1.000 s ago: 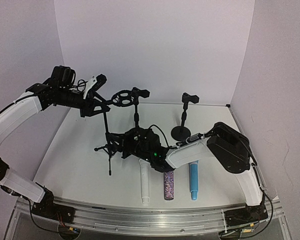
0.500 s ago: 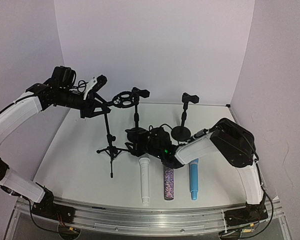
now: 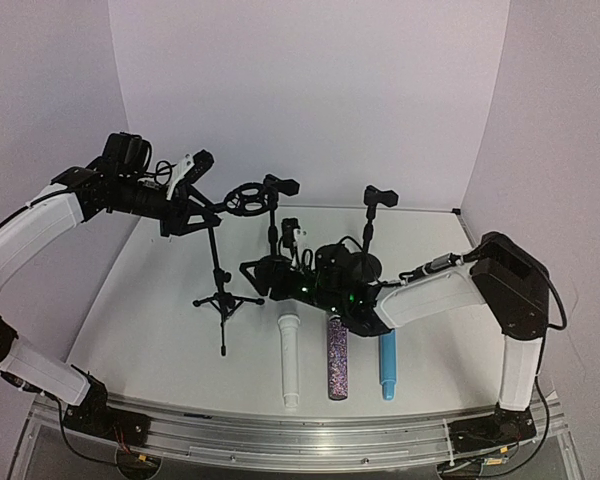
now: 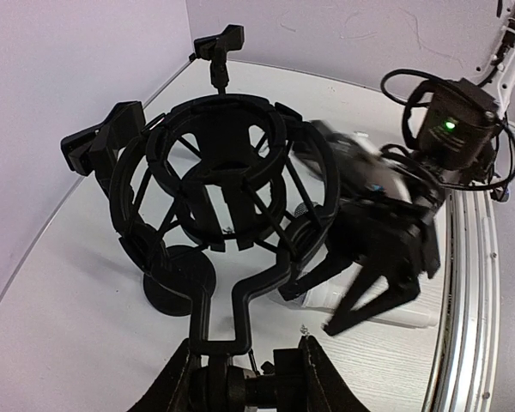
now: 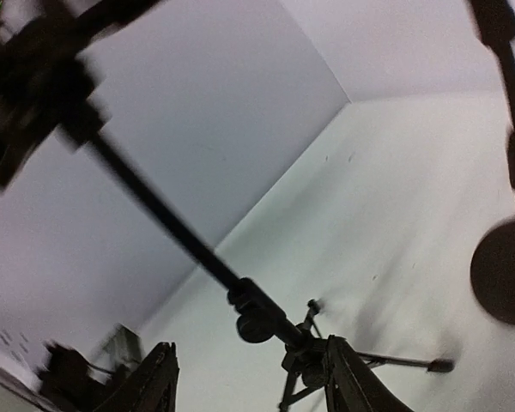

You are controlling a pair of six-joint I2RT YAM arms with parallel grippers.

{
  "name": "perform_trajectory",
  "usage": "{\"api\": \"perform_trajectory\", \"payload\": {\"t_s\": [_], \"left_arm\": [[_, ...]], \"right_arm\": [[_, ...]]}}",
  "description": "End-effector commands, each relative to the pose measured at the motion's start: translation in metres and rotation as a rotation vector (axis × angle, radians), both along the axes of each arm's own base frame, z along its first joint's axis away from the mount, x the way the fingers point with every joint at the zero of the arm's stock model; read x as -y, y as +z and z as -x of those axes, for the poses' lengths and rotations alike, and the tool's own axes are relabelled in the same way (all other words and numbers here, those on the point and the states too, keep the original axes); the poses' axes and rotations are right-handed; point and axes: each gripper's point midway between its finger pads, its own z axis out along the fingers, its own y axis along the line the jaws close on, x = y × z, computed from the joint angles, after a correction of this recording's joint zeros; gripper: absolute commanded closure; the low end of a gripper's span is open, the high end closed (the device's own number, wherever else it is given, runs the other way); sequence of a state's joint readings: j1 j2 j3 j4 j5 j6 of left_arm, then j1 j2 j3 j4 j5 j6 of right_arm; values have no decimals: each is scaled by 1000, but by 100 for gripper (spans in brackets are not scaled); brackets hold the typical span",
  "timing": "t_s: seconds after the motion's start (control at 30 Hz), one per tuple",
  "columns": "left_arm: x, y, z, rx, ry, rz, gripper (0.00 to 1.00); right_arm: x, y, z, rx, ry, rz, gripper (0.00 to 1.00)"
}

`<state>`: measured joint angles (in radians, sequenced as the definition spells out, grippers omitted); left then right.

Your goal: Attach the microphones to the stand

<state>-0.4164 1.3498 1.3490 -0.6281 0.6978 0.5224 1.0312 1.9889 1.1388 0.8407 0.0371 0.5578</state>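
**A:** Over the last second our right arm has swung out toward the right-hand wall. Its wrist sat low against the legs of the tripod stand (image 3: pixel 220 300) before. Now the right gripper (image 5: pixel 253 360) looks back at that tripod from a little way off. The tripod's foot has barely shifted.

**B:** And its jaws?

**A:** Spread, as we read the wrist view, with nothing between the fingers. The tripod's hub only shows through the gap from farther away.

**B:** Our left gripper (image 4: pixel 245 373)?

**A:** It is pinching the stem just under the shock mount (image 4: pixel 219 189), at the top of the tripod stand. We judge it holds there so the ring stays steady and faces the other arm while a microphone is pushed in.

**B:** Where are the microphones?

**A:** All three lie on the table (image 3: pixel 160 300), side by side near our edge, and none is on a stand. The white microphone (image 3: pixel 289 360) is on the left, the purple microphone (image 3: pixel 336 365) in the middle and the blue microphone (image 3: pixel 386 365) on the right. Our right wrist hangs over their far ends and hides the purple one's head.

**B:** So they are lined up within the right arm's reach, we take it.

**A:** Likely. Behind them the middle stand (image 3: pixel 273 215) and the round-based stand (image 3: pixel 368 225) have nothing in their clips. We reckon the task is still at its start, and the open jaws suit going back to the tripod's hub.
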Motion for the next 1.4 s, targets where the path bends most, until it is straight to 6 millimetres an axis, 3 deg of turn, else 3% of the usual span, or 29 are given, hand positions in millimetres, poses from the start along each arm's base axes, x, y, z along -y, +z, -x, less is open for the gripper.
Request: {"api": "perform_trajectory", "payload": {"t_s": [0.0,0.17,0.27,0.53,0.67,0.8,1.0,1.23,1.37], "left_arm": [[1,35,11,99,-30,68,100],[2,35,11,94,-35,72,100],[2,36,12,93,-38,72,100],[4,36,10,85,-41,77,100],[5,35,10,82,-45,79,100],[5,35,9,78,-46,82,100],[5,34,9,77,-45,81,100],[5,35,10,82,-46,82,100],[5,36,10,83,-47,83,100]], "right_arm": [[-17,20,28,772,62,369,44],[-23,8,6,989,-20,574,44],[-32,7,1,1031,-21,595,45],[-48,-22,-3,1017,36,642,54],[-54,-25,1,1019,79,634,55],[-56,-25,-4,1006,58,637,71],[-60,-22,-3,998,65,612,71],[-60,-26,-7,976,45,619,88],[-58,-32,-7,951,43,621,88]]}}
